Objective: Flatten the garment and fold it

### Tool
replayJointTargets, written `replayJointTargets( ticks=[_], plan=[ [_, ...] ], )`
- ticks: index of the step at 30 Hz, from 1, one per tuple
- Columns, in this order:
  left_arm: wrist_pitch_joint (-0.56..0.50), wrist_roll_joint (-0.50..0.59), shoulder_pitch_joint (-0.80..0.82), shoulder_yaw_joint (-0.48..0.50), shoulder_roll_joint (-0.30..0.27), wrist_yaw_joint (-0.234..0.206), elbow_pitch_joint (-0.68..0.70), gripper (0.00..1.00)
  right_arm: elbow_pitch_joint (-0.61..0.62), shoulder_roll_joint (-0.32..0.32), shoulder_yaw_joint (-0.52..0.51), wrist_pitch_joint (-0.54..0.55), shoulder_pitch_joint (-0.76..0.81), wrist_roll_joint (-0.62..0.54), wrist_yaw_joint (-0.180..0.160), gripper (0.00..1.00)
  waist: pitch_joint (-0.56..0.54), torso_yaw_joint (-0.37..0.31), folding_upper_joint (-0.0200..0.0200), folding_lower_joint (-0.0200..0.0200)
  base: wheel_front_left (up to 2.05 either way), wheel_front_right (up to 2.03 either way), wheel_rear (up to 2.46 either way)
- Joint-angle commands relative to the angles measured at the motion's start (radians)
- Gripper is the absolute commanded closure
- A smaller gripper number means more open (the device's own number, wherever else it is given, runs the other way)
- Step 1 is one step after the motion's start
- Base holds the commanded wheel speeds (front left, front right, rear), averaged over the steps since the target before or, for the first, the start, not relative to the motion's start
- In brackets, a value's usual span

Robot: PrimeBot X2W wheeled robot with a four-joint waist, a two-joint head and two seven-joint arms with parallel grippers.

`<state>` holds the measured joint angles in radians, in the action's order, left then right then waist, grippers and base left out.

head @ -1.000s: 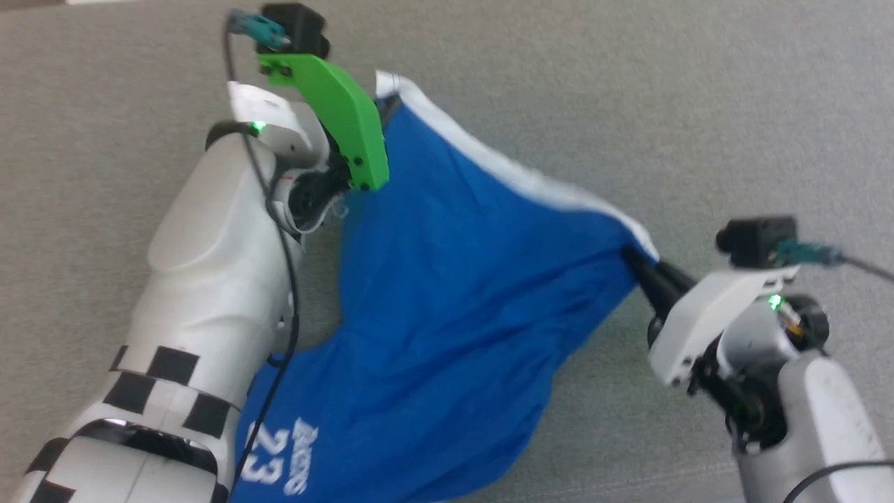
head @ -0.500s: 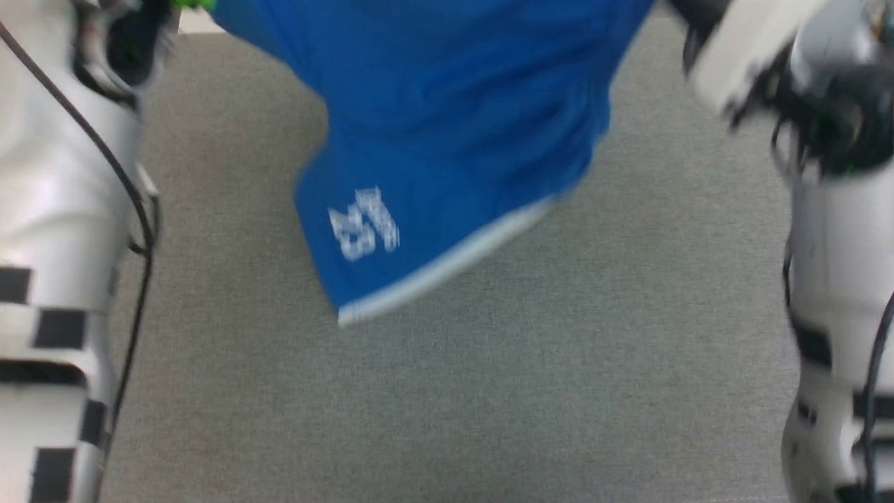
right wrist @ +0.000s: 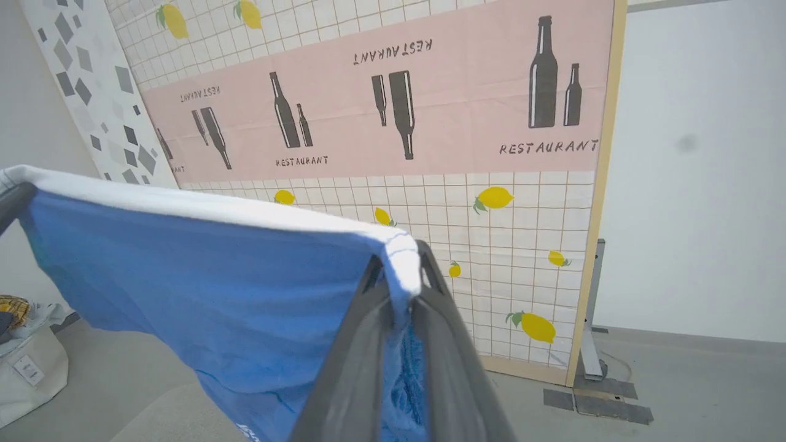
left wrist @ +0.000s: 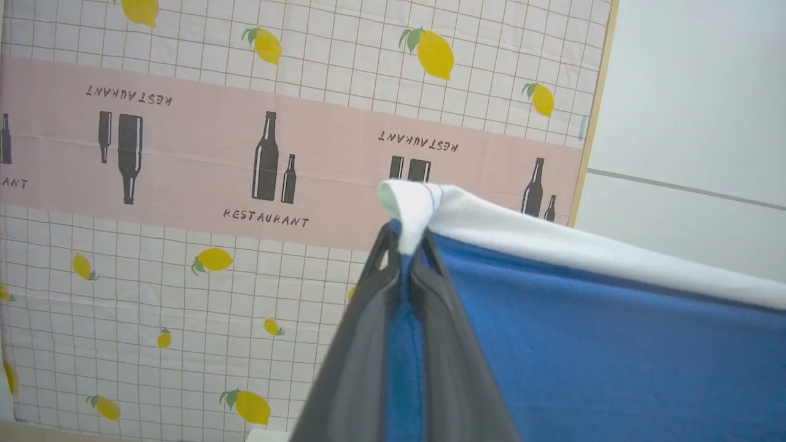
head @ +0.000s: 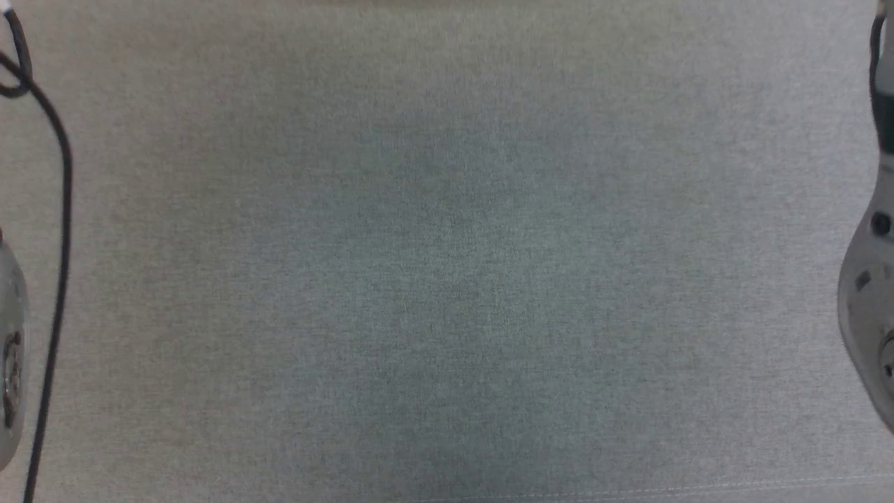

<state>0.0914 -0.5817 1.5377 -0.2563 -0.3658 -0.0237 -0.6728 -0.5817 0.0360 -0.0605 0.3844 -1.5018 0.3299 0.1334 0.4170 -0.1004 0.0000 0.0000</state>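
The garment (left wrist: 583, 344) is bright blue fabric with a white edge band, held up in the air and stretched between both grippers. In the left wrist view my left gripper (left wrist: 405, 242) is shut on one white-trimmed corner. In the right wrist view my right gripper (right wrist: 399, 270) is shut on the other corner, and the garment (right wrist: 215, 288) hangs down to the left of it. A dark finger (right wrist: 9, 205) at that view's left edge pinches the far corner. The head view holds the grey cloth surface (head: 447, 279) with pale arm parts at the left edge (head: 10, 363) and the right edge (head: 869, 279).
A tall panel (right wrist: 430, 123) printed with lemons, bottles and "RESTAURANT" stands ahead against a white wall. A pale bag (right wrist: 27, 368) sits on the floor at the left. A black cable (head: 59, 244) hangs along the left arm.
Both grippers have risen with the garment, which was spread low over the grey surface and has passed out of the head view's top. The head view itself has also shifted.
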Motion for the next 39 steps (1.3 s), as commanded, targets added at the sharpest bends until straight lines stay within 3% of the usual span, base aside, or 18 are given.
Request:
replayJointTargets(
  ticks=[1, 9, 19, 20, 21, 25, 31, 39],
  plan=[
    [0.034, 0.0, 0.022, 0.018, -0.01, -0.006, -0.017, 1.0, -0.029, 0.014, -0.019, -0.033, -0.03, -0.011, -0.003, 1.0, 0.061, 0.0, 0.0, 0.0, 0.0, 0.0, 0.0],
    [0.112, -0.031, 0.041, 0.025, 0.023, 0.056, -0.119, 1.0, -0.17, 0.014, 0.007, -0.127, -0.097, -0.007, -0.003, 1.0, 0.122, 0.013, 0.0, 0.0, 0.0, 0.0, 0.0],
    [0.151, -0.092, -0.089, 0.025, 0.04, 0.137, -0.211, 1.0, -0.198, 0.014, 0.106, -0.162, 0.053, 0.098, -0.003, 1.0, 0.046, 0.047, 0.0, 0.0, 0.0, 0.0, 0.0],
    [0.152, -0.101, -0.114, 0.022, 0.041, 0.142, -0.213, 1.0, -0.185, 0.014, 0.116, -0.162, 0.087, 0.117, -0.003, 1.0, 0.025, 0.051, 0.0, 0.0, 0.0, 0.0, 0.0],
    [0.143, -0.139, -0.232, -0.009, 0.05, 0.152, -0.208, 1.0, -0.101, 0.028, 0.146, -0.153, 0.25, 0.196, -0.003, 1.0, -0.067, 0.075, 0.0, 0.0, 0.0, 0.0, 0.0],
    [0.144, -0.199, -0.396, -0.035, 0.058, 0.154, -0.144, 1.0, 0.022, 0.067, 0.183, -0.122, 0.472, 0.278, -0.003, 1.0, -0.177, 0.093, 0.0, 0.0, 0.0, 0.0, 0.0],
    [0.142, -0.214, -0.698, -0.09, 0.041, 0.153, -0.02, 1.0, 0.219, 0.171, 0.292, -0.09, 0.834, 0.268, -0.003, 1.0, -0.314, 0.111, 0.0, 0.0, 0.0, 0.0, 0.0],
    [0.127, -0.255, -1.104, -0.115, 0.069, 0.062, 0.168, 1.0, 0.375, 0.205, 0.334, -0.062, 1.224, 0.246, -0.003, 1.0, -0.405, 0.136, 0.0, 0.0, 0.0, 0.0, 0.0]
  ],
)
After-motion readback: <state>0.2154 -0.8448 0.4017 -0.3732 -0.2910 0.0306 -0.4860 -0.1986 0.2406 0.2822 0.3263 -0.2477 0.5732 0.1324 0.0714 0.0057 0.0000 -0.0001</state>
